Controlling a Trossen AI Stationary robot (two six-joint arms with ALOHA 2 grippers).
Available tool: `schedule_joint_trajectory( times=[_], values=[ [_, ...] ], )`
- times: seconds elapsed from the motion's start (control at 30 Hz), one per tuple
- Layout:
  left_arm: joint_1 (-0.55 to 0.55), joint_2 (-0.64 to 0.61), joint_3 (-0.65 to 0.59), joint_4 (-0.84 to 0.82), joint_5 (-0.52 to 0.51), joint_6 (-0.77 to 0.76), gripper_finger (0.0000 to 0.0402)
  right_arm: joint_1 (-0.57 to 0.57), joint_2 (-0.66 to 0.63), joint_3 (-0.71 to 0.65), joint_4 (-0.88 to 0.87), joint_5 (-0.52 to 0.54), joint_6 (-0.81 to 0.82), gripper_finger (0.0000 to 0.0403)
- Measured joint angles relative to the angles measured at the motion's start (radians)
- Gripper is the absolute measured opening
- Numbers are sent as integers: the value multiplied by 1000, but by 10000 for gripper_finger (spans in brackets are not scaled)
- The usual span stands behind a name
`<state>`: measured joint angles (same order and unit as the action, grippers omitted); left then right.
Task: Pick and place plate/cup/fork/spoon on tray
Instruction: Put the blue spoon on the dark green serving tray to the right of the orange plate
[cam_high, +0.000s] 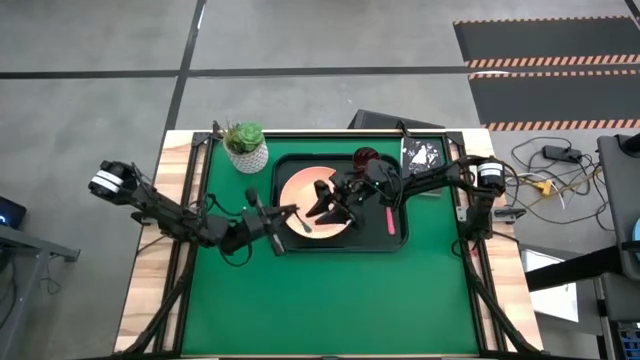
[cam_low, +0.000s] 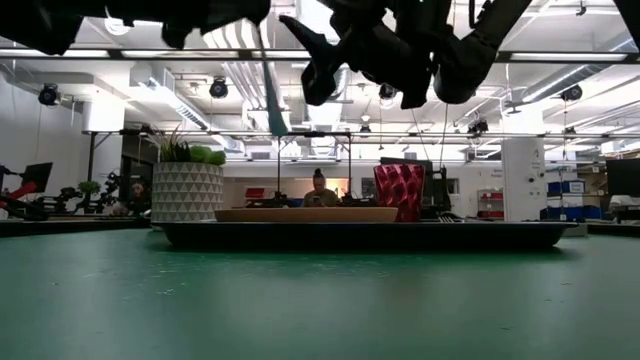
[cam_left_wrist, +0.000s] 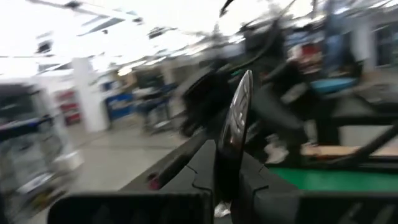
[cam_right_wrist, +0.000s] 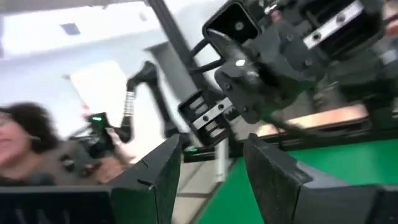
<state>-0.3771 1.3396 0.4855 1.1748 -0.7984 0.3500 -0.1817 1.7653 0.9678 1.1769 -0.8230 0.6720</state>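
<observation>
Overhead first: my left gripper (cam_high: 283, 216) hangs over the left edge of the tray (cam_high: 345, 248), just at the rim of the plate (cam_high: 300, 188). From above I cannot make out what it carries. My right gripper (cam_high: 325, 205) is right next to it, over the plate's middle. The plate, the cup (cam_high: 365, 158) and the fork (cam_high: 390, 220) all lie inside the tray, the fork along its right side, and the tray sits on the green counter (cam_high: 330, 300).

At counter height, the spoon (cam_low: 272, 95) shows as a pale blue handle pointing nearly straight down from my left gripper, high above the plate's left end. Its long axis is close to upright, so I judge it must tilt flat and come down. The plate lies below it and towards my right arm.

From my left wrist, the dark bowl of the spoon stands on edge, pinched between my two clenched fingers (cam_left_wrist: 205, 174). That grip looks firm.

From my right wrist, the fingers (cam_right_wrist: 273, 174) are spread well apart with nothing between them, so this gripper is released and holds nothing. My left arm's wrist is close in front of it.
</observation>
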Motion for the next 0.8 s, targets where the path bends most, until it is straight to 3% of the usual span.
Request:
schedule_joint_trajectory(
  times=[0.07,0.17,0.3,0.43,0.5,0.8],
  values=[
    [0,-10,-4,-15,-74,-2,0,6,-19,-1,-67,60,-111,162],
    [1,-12,-1,-14,-135,-2,0,52,-55,2,-250,262,-357,162],
    [0,-10,3,-15,-141,-2,0,150,-118,11,-502,713,-684,162],
    [1,-10,4,-12,-191,-4,0,249,-172,22,-544,1076,-837,162],
    [1,-9,4,3,-204,-9,0,281,-177,23,-525,1155,-853,162],
    [11,0,21,11,-183,-64,0,308,-89,22,-348,1279,-795,153]
  ],
)
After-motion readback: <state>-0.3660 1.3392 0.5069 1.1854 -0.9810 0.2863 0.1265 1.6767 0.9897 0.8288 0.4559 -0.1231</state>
